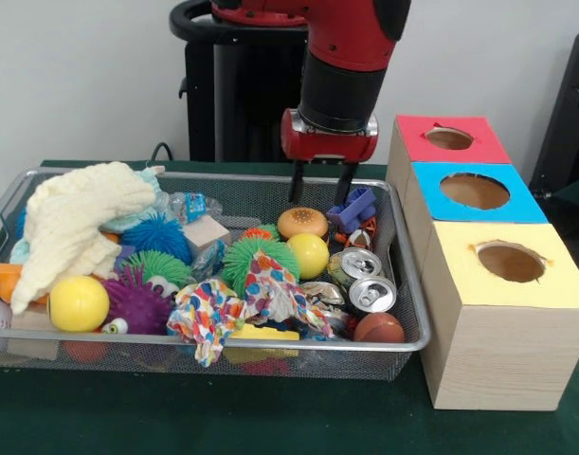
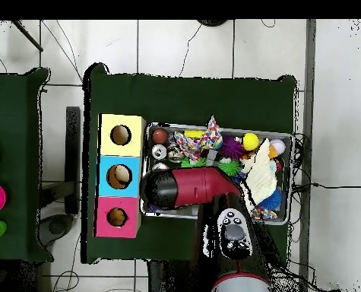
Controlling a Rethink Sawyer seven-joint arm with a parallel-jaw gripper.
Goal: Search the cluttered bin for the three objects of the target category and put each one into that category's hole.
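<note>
While the basket (image 1: 407,343) is crowded with balls, cans, cloths and spiky toys, nothing in either view shows a sorted item yet, so I judge the task barely begun. The gripper (image 1: 321,187) hangs over the basket's far corner beside the boxes, just above a small blue toy (image 1: 353,208), its fingers spread and empty. The red hole (image 1: 449,138), on the farthest box, looks dark inside; its contents cannot be told.
</note>
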